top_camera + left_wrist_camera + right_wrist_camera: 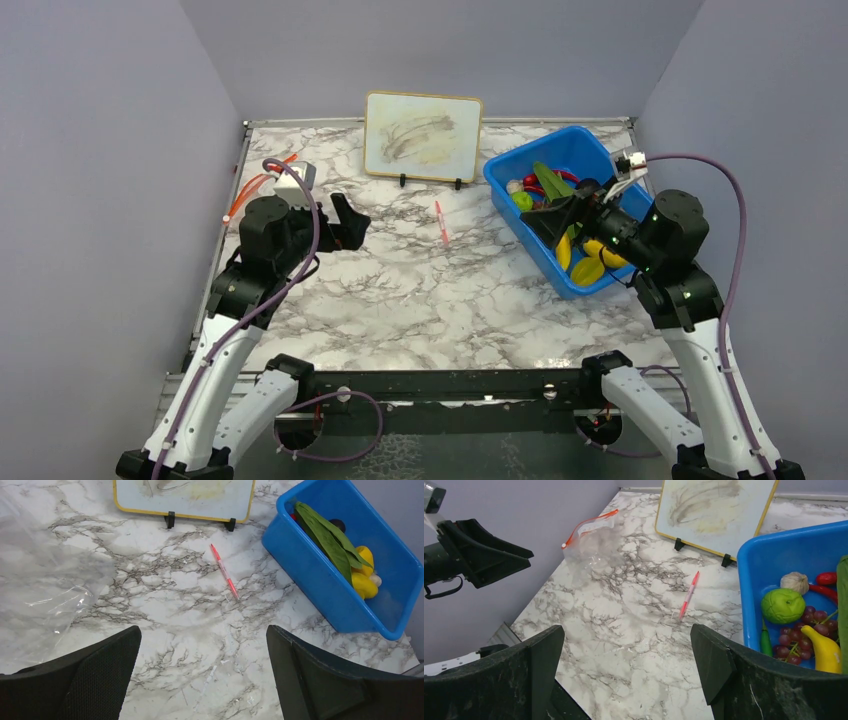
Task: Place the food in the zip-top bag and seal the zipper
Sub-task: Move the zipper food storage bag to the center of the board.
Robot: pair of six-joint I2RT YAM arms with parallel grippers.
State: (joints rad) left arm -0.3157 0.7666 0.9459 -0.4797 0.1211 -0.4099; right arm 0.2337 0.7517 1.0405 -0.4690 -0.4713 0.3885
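My right gripper (626, 630), jaws spread wide and holding nothing, hangs over the blue bin (749, 575), where the toy food (804, 625) lies heaped: a banana (824, 650), a round green fruit (783, 605), a red chili (826, 577). My left gripper (202, 630), equally wide and empty, hovers above the marble table (190, 605) just beside the zip-top bag (45, 595). The bag lies flat near the far-left edge, well apart from the bin; whether its red-orange zipper (589, 522) is parted I cannot tell. Between bag and bin lie a red pen (225, 572) and a propped whiteboard (719, 510). Nothing looks bagged yet, so I judge the first pick is in hand: the right must drop onto one piece and close, while the left needs to catch the bag's mouth and hold it open
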